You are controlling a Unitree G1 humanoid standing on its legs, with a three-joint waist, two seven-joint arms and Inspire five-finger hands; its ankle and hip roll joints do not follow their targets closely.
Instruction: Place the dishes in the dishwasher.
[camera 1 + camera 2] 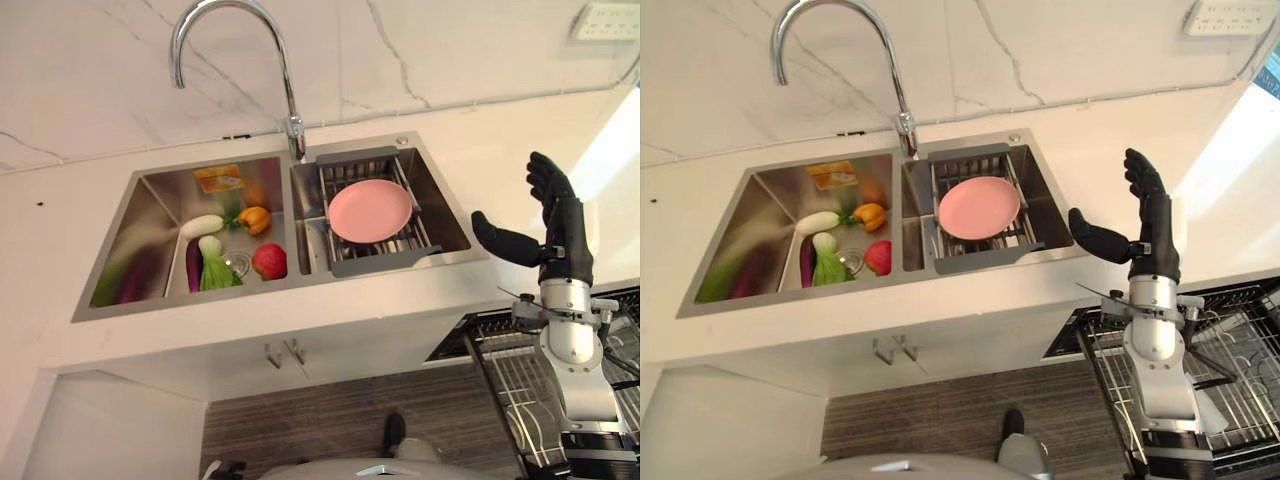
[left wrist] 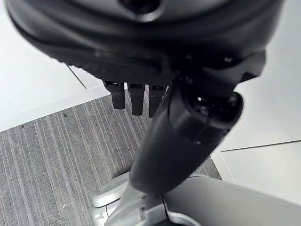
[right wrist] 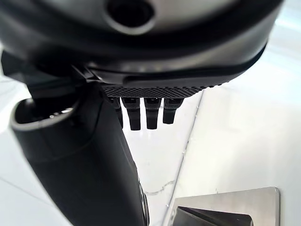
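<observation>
The dishwasher rack (image 1: 1230,370) below the right hand (image 1: 1150,235) runs off the frame's edge. Beyond the hand, the pink plate (image 1: 370,211) hides part of the sink's drying rack (image 1: 345,262).

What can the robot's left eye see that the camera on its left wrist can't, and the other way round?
The left eye view shows the sink with its tap, vegetables in one basin, the pink plate on a rack in the other, the right hand raised and open by the counter, and the dishwasher rack. The left wrist view shows the left hand, open and holding nothing, hanging over the floor. Both show the grey striped floor.
</observation>
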